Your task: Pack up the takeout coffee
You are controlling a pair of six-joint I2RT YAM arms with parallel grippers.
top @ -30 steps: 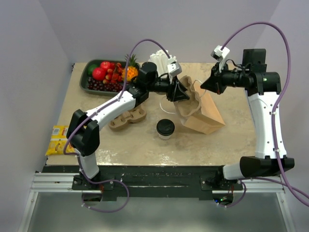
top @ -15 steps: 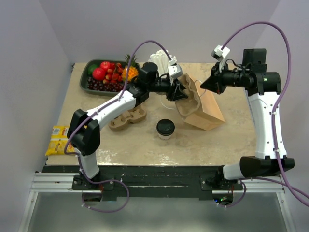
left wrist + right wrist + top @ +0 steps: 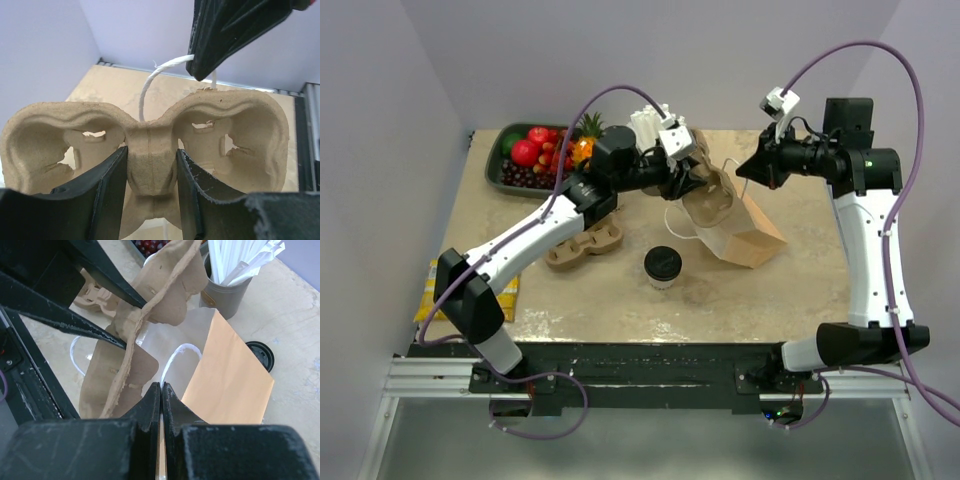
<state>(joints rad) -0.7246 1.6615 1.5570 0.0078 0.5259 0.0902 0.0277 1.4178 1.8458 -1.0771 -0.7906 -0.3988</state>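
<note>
Two left fingers (image 3: pixel 107 195) clamp the moulded pulp carrier (image 3: pixel 150 150); right fingers (image 3: pixel 149 407) pinch the smooth paper bag (image 3: pixel 230 370)

Top external: fixed, high and behind the arm bases, facing forward and down. The whole table (image 3: pixel 590 295) and both arms sit inside the frame, seen from afar.

Left wrist: mounted behind the left gripper (image 3: pixel 150 155), facing along its fingers toward the wall. Very near; the pulp carrier (image 3: pixel 45 135) fills the frame.

Right wrist: mounted above the right gripper (image 3: pixel 161 387), facing steeply down onto the paper bag (image 3: pixel 230 375), near.

All three views share the carrier. Each wrist view catches the other gripper's fingers.
</note>
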